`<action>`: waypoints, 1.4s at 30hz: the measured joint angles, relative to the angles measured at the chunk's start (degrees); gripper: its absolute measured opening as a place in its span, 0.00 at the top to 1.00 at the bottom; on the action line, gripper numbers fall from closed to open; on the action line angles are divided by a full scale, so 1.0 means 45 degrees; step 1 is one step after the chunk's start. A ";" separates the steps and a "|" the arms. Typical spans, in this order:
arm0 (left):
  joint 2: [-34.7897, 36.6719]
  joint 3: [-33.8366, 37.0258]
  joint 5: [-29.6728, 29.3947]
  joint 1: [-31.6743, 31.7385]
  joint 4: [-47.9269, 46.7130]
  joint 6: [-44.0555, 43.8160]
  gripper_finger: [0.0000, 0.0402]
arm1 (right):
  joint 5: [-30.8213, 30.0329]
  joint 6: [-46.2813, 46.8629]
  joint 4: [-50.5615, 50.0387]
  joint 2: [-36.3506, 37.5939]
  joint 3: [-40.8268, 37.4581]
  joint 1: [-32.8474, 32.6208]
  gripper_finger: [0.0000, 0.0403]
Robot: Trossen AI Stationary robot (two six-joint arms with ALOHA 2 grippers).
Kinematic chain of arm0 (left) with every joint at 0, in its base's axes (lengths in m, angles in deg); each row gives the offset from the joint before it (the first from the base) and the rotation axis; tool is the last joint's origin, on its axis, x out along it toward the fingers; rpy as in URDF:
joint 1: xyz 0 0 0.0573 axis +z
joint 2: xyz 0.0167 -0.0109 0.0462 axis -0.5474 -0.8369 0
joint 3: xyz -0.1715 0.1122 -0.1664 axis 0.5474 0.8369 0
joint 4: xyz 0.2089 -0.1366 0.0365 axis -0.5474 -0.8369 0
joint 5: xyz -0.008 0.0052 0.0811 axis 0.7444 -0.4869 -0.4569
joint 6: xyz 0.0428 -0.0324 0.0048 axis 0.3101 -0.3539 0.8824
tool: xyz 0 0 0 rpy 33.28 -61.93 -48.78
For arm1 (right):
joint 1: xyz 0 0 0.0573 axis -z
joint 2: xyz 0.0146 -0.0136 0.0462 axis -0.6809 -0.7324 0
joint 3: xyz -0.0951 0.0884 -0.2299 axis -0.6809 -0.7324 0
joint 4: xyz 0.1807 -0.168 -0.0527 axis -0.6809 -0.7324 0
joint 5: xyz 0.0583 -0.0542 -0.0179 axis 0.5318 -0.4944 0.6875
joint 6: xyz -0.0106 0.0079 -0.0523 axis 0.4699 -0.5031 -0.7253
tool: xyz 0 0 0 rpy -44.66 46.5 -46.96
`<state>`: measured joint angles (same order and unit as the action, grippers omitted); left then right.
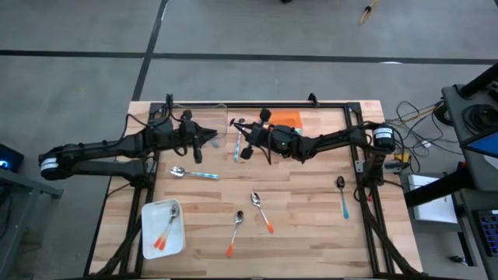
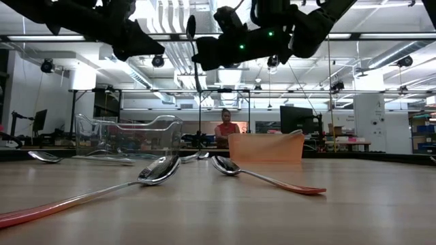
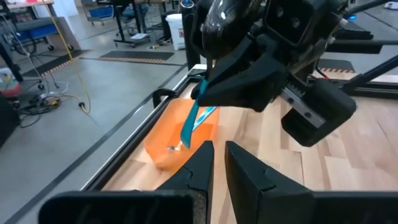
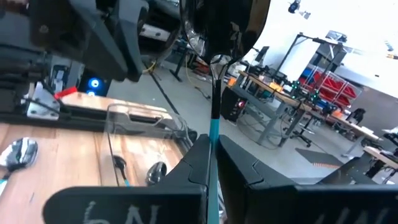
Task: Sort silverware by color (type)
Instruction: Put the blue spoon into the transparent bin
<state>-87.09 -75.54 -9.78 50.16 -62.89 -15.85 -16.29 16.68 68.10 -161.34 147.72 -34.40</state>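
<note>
High view: the right hand (image 1: 247,145) hangs just beside the orange bin (image 1: 285,119), pinched shut on a teal-handled spoon (image 1: 237,142); the left hand (image 1: 204,140) waits farther from the bin, nearly closed and empty. Orange-handled spoons (image 1: 262,211) lie on the table (image 1: 311,202), well short of it.

Low view: the held spoon hangs bowl-up over the table.

Right wrist view: the fingers (image 4: 200,158) grip only the thin handle, so it could pivot and miss the bin

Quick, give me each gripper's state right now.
Left gripper: nearly closed, holding nothing, hovering above the table's back.
Right gripper: shut on a teal-handled spoon, held up in the air.
</note>
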 joint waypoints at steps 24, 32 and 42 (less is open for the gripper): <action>-0.0109 0.0000 0.0006 0.0000 0.0029 -0.2822 0.94 | 0.0942 -0.1311 -0.0022 -0.0393 0.1117 0.0092 0.98; -0.0441 0.0000 0.0010 0.0000 0.0042 -0.2919 0.94 | 0.0905 -0.1243 -0.0314 -0.0393 0.1117 0.0092 0.98; -0.0756 0.0000 -0.1198 0.0000 0.1210 -0.2825 0.94 | 0.0608 -0.0910 -0.0371 -0.0388 0.1117 0.0117 0.98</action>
<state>-90.49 -75.54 -15.17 50.16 -57.44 -28.56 -13.56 12.59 66.43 -163.09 152.75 -33.87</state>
